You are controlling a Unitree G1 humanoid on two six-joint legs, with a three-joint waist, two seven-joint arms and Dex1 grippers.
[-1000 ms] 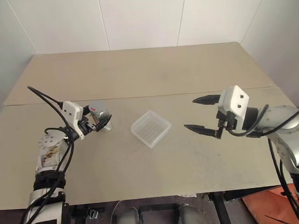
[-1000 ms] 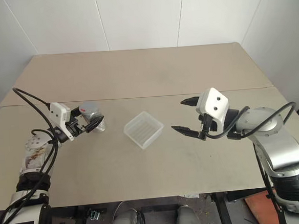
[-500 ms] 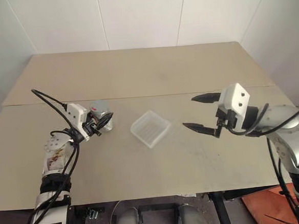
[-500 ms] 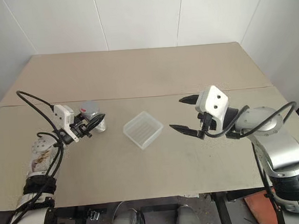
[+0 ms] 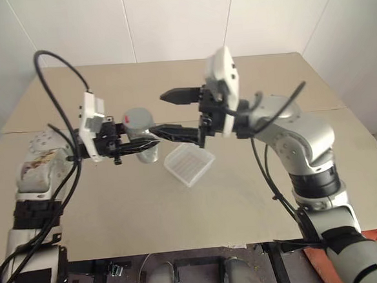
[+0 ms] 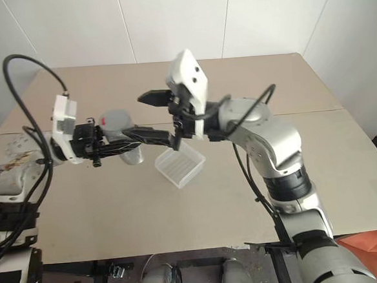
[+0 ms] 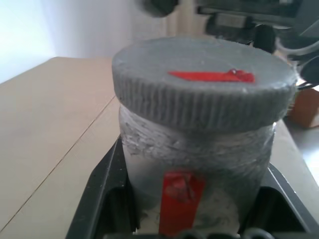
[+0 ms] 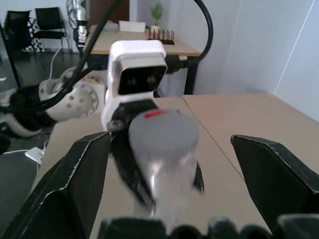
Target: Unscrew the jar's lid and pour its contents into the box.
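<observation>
From my head cameras, my left gripper (image 5: 143, 144) is clamped on the jar (image 5: 143, 137), held upright above the table (image 5: 180, 213) just left of the box (image 5: 190, 163). My right gripper (image 5: 173, 113) spreads wide beside the lid (image 5: 137, 116), empty.

My left wrist view shows the ribbed grey lid (image 7: 202, 87), red-marked, on the jar (image 7: 199, 159) between my fingers (image 7: 102, 194).

My right wrist view faces the jar (image 8: 167, 154) between parted fingers (image 8: 75, 184).

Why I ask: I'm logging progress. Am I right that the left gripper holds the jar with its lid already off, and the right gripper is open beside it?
Not quite. The lid is still on the jar, as the left wrist view shows. The left gripper does hold the jar, and the right gripper is open beside it.
</observation>
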